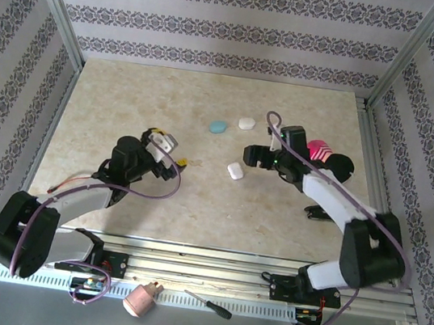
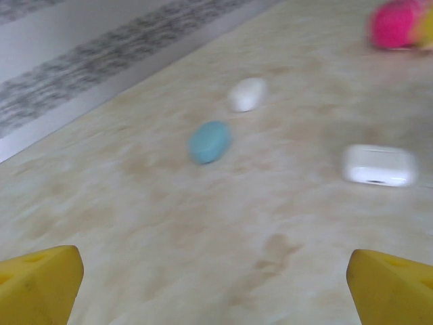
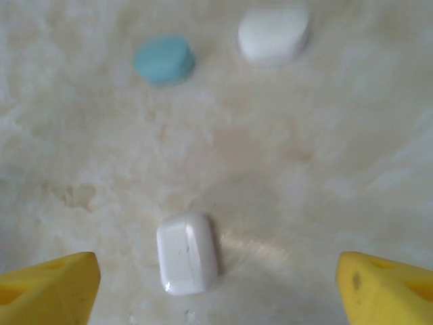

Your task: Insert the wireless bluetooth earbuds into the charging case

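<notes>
1. top view: the charging case (image 1: 236,170) lies flat with its lid down on the tabletop (image 1: 194,208), between the two claws. i judge it sits there so either arm can reach it. a blue pebble-shaped case (image 1: 218,126) sits at its 11 o'clock and a white pebble-shaped case (image 1: 246,123) at its 12 o'clock, both apart from it. loose earbuds are too small to pick out. the right claw (image 1: 249,155) is moving near the case's 1 o'clock, its forearm reaching in from 4 o'clock. the left claw (image 1: 175,160) is moving at the case's 9 o'clock, well apart, on a folded arm.

2. left wrist view: the left claw (image 2: 213,271) is spread wide and pinches nothing. it is tilted low over the tabletop and looks across it. the charging case (image 2: 379,164) is at 2 o'clock, the blue pebble (image 2: 209,141) at 12, and a blurred pink object (image 2: 396,24) sits far off.

3. right wrist view: the right claw (image 3: 216,271) is spread wide and empty, pointing steeply down. the charging case (image 3: 187,252) lies between its fingers, nearer the 9 o'clock one, which suggests it has just let go and is moving away.
</notes>
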Controlling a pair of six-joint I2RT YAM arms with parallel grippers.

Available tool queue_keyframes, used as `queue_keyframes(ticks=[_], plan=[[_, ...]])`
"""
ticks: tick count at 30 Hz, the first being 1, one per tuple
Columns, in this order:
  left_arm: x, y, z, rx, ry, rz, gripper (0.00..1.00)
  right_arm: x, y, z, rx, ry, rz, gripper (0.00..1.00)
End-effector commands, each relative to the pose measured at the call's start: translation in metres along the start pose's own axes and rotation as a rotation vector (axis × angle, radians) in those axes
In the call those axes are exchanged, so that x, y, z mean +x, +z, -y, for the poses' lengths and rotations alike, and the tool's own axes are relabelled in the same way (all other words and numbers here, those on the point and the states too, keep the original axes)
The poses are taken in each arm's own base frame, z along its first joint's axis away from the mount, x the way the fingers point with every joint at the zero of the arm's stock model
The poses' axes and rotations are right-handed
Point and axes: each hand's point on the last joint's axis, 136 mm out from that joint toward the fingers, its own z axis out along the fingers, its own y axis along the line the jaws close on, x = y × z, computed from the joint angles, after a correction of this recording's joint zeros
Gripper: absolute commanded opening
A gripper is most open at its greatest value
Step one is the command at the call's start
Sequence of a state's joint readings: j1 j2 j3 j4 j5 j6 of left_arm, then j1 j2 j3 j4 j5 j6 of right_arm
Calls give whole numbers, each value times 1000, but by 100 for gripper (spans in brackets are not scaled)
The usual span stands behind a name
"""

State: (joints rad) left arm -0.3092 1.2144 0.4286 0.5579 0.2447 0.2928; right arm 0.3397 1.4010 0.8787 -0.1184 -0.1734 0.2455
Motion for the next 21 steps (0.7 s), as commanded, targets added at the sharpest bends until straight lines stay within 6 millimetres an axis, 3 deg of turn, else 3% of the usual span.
queue_keyframes(ticks=[1,4,8,13,21], plan=[[17,-17,-63,-322,-140,-23,99,-26,-29,27,171,-164,184,95],[37,-28,-82,-397,-226,-34,99,-39,-51,49,272,-211,314,98],[58,-28,-90,-417,-281,-43,99,-36,-58,91,377,-188,384,98],[69,-22,-102,-440,-296,-62,99,-18,-47,131,433,-154,447,98],[91,-17,-133,-456,-400,-37,99,-2,-23,156,425,-116,473,98]])
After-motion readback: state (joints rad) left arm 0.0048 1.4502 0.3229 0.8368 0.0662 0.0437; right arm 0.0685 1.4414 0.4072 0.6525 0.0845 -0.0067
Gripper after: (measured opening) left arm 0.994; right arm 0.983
